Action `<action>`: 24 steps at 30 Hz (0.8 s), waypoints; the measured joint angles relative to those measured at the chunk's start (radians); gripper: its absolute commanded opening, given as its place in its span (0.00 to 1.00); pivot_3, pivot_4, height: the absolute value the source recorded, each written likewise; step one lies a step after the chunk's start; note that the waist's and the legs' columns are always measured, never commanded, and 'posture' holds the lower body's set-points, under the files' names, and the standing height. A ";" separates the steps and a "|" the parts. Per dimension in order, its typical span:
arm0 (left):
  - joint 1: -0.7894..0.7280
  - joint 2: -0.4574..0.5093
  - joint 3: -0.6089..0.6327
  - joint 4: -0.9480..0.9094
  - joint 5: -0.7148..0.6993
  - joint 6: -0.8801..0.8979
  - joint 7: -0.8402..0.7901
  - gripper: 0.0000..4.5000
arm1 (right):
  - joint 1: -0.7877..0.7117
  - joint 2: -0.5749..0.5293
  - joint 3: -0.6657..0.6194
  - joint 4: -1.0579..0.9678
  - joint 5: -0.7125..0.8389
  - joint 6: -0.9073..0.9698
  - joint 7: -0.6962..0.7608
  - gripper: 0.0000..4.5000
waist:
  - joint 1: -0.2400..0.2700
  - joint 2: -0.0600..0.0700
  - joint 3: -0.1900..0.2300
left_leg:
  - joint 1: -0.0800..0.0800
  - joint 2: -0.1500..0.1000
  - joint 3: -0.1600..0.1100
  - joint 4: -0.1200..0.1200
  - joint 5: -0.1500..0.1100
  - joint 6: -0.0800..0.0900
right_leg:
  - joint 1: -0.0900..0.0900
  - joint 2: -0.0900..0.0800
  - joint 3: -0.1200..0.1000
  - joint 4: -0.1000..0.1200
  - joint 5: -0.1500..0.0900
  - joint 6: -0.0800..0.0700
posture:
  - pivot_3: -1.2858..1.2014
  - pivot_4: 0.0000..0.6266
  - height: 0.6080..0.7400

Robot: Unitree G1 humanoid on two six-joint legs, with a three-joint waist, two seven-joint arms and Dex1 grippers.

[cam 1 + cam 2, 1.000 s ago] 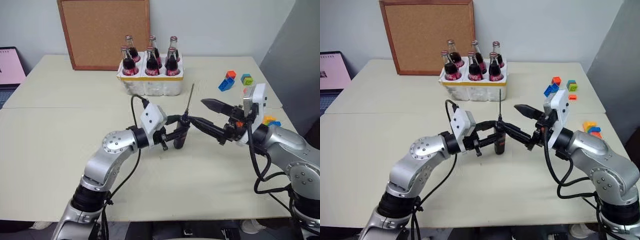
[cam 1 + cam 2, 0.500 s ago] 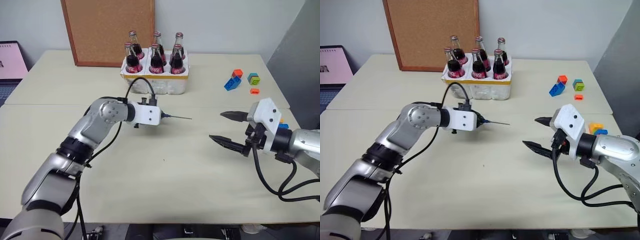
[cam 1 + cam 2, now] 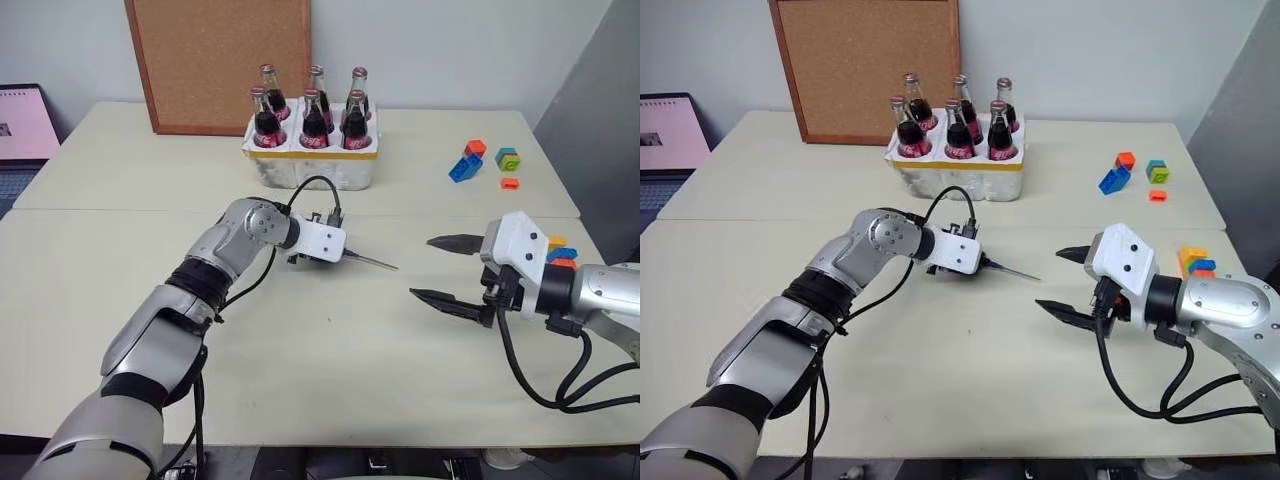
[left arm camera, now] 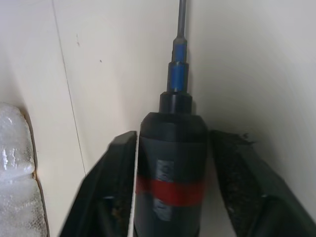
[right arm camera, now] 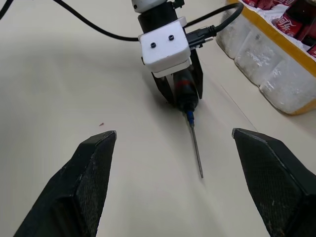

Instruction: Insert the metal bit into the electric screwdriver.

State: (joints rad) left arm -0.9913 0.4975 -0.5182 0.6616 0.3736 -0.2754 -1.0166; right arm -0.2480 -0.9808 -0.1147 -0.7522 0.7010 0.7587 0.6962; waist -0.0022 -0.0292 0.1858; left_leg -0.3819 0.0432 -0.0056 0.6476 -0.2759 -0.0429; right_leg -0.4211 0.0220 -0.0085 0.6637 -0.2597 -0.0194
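Beige tabletop (image 3: pixel 100 300) around your pincers lies bare, cola bottles (image 3: pixel 310 110) and corkboard (image 3: pixel 215 60) behind, left pincer (image 4: pixel 170 163) bracketing the electric screwdriver (image 4: pixel 172 168), right pincer (image 3: pixel 440 270) spread empty.

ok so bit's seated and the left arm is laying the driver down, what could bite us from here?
1. The left gripper fingers stand just off the electric screwdriver; the round body may roll on the table.
2. The metal bit tip is at the tabletop; more descent could lever it loose.
3. The open right gripper sits past the bit tip; a sweep could knock it.
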 measured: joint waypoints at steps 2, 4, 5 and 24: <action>0.001 -0.001 0.009 0.002 -0.005 -0.008 -0.004 0.80 | 0.003 0.000 0.000 0.000 -0.003 0.000 0.003 0.88 | 0.000 0.000 0.000 | 0.000 0.000 0.000 0.000 0.000 0.000 | 0.000 0.000 0.000 0.001 0.000 0.000 | 0.52 0.24 1.00; 0.004 -0.002 0.020 0.001 -0.016 -0.014 -0.012 0.89 | 0.004 0.000 0.000 0.000 -0.004 0.000 0.008 0.88 | 0.000 0.000 0.000 | 0.000 0.000 0.000 0.000 0.000 0.000 | 0.000 0.000 0.000 0.001 0.000 0.000 | 0.52 0.24 1.00; 0.014 -0.003 0.033 -0.006 -0.035 -0.010 -0.026 0.94 | 0.004 0.000 0.000 0.001 -0.006 0.000 0.014 0.88 | -0.001 0.000 0.000 | 0.000 0.000 0.000 0.000 0.000 0.000 | 0.000 0.000 0.000 0.001 0.000 0.000 | 0.52 0.24 1.00; 0.574 0.459 0.605 -0.697 -0.593 0.742 -0.270 1.00 | 0.188 0.015 -0.157 0.088 -0.055 -0.151 0.148 0.88 | -0.016 -0.001 0.001 | 0.002 0.003 -0.005 0.009 0.000 0.000 | -0.002 -0.005 -0.004 0.015 -0.001 -0.001 | 0.52 0.24 1.00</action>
State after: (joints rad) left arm -0.4168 0.9567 0.0866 -0.0354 -0.2191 0.4669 -1.2864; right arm -0.0600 -0.9660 -0.2720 -0.6645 0.6461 0.6074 0.8446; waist -0.0186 -0.0301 0.1869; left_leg -0.3796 0.0466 -0.0104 0.6567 -0.2757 -0.0434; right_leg -0.4228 0.0175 -0.0125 0.6785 -0.2610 -0.0207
